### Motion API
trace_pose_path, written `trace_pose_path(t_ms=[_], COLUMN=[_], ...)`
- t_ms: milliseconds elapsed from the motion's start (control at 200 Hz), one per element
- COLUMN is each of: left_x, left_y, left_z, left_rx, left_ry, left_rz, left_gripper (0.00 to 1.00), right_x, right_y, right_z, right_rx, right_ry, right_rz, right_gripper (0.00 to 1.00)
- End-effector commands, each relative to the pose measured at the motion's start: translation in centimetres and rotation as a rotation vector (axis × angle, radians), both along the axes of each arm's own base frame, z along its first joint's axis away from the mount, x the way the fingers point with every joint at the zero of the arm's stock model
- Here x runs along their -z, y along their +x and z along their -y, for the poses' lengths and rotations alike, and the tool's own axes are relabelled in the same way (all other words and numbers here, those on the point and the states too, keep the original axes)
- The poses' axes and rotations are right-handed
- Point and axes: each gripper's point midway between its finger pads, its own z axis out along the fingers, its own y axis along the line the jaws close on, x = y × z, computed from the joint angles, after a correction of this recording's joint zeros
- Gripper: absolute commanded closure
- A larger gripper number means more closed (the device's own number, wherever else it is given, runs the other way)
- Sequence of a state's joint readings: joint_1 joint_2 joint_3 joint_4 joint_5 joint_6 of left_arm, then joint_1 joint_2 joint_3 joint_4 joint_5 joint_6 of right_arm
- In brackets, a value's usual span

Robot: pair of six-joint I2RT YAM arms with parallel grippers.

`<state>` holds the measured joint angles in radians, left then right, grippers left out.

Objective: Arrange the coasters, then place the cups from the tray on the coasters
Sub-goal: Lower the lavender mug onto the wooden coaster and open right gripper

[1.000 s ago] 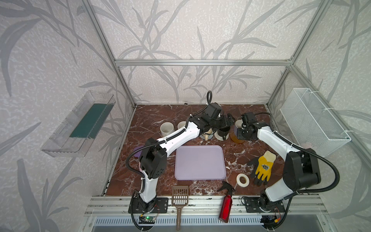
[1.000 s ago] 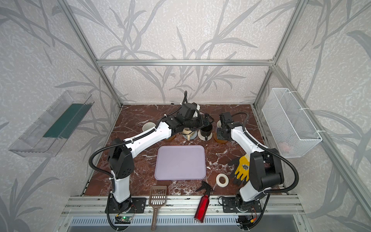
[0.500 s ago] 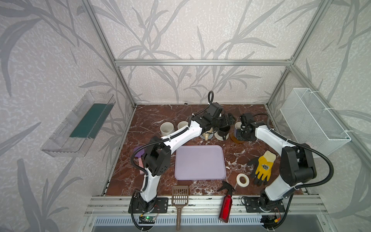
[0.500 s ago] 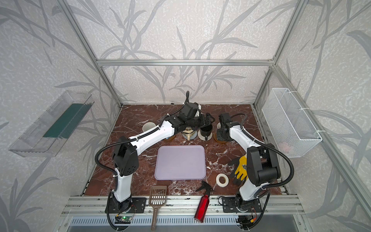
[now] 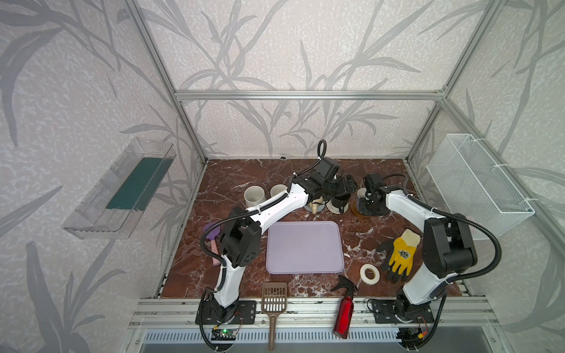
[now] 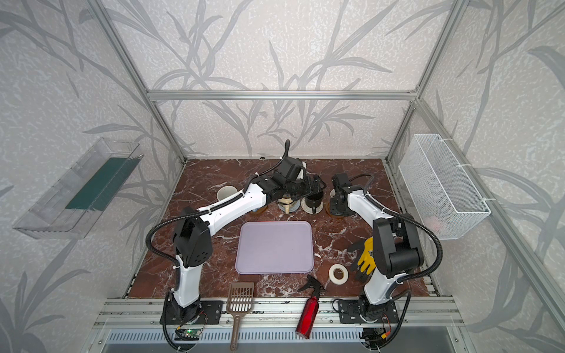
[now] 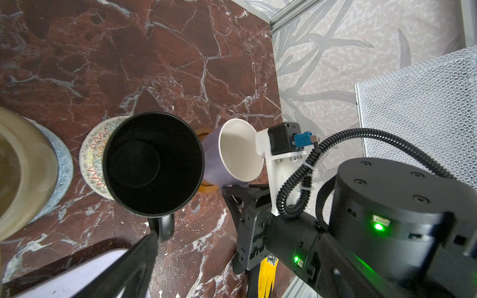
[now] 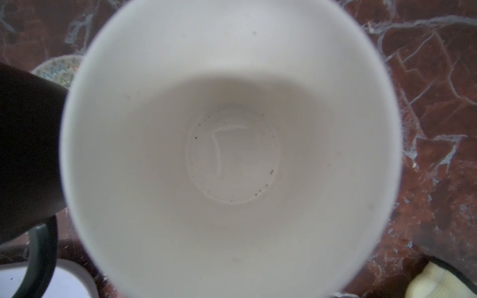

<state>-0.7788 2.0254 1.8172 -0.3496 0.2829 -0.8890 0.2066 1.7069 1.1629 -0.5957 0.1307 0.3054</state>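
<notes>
The lavender tray [image 5: 304,247] lies bare at the middle front. Behind it stand cups in a row. A black cup [image 7: 152,165] sits on the cream zigzag coaster [image 7: 93,160]. My left gripper [image 5: 347,187] hovers open just over it, one finger [image 7: 144,252] by its handle. Beside it the lavender cup [image 7: 232,152], white inside [image 8: 232,154], stands over an amber coaster [image 7: 206,189] with my right gripper [image 5: 370,204] shut on it. A cream-yellow cup [image 5: 315,207] rests on the grey-blue coaster [image 7: 64,165]. A white speckled cup [image 5: 254,195] and a light blue cup [image 5: 278,190] stand further left.
A white tape roll [image 5: 370,272], yellow-black glove [image 5: 400,253], red spray bottle [image 5: 344,311] and brown scoop [image 5: 273,301] lie along the front. A purple spatula [image 5: 212,238] lies left of the tray. A wire basket [image 5: 477,180] hangs on the right wall.
The right arm's elbow has swung inward while its gripper stays shut at the lavender cup. The left arm's elbow has shifted slightly right; its gripper remains open over the black cup.
</notes>
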Motion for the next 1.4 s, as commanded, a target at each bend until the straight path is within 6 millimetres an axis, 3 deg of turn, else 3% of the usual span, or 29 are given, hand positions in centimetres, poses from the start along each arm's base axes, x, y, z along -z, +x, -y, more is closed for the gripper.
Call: trace_pose_path(t_ms=[0,500,830,970,1270,1395], left_x=[-0.8,-1.2,-1.4,-1.5,-2.9,-3.7], left_y=[0.1,-0.1,-0.2,-0.3,-0.6,-0.8], left_z=[-0.1,-0.2,-0.3,-0.3,-1.0,-1.7], left_rx=[0.001,-0.007,-0.013,-0.012,-0.025,-0.034], left_ry=[0.005,-0.022,-0.041,-0.046,-0.052,-0.051], left_rz=[0.022,0.028,0.027,0.025,0.055,0.075], left_gripper=[0.01,0.01,0.01,0.01,0.01,0.01], right_x=[-1.4,1.0,1.2,1.1,-0.2,-1.9], right_y=[1.5,-0.8,-1.7,-1.9,-2.2,-2.8], right_z=[0.1,0.1,0.0,-0.1,0.1,0.2], right_rx=[0.017,0.012,0.002,-0.001,0.003,0.013], right_ry=[0.0,0.017,0.026,0.028,0.029,0.038], right_rz=[0.065,-0.003,-0.02,-0.021,0.012,0.054], right_gripper=[1.0,1.0,0.85,0.74,0.69,0.51])
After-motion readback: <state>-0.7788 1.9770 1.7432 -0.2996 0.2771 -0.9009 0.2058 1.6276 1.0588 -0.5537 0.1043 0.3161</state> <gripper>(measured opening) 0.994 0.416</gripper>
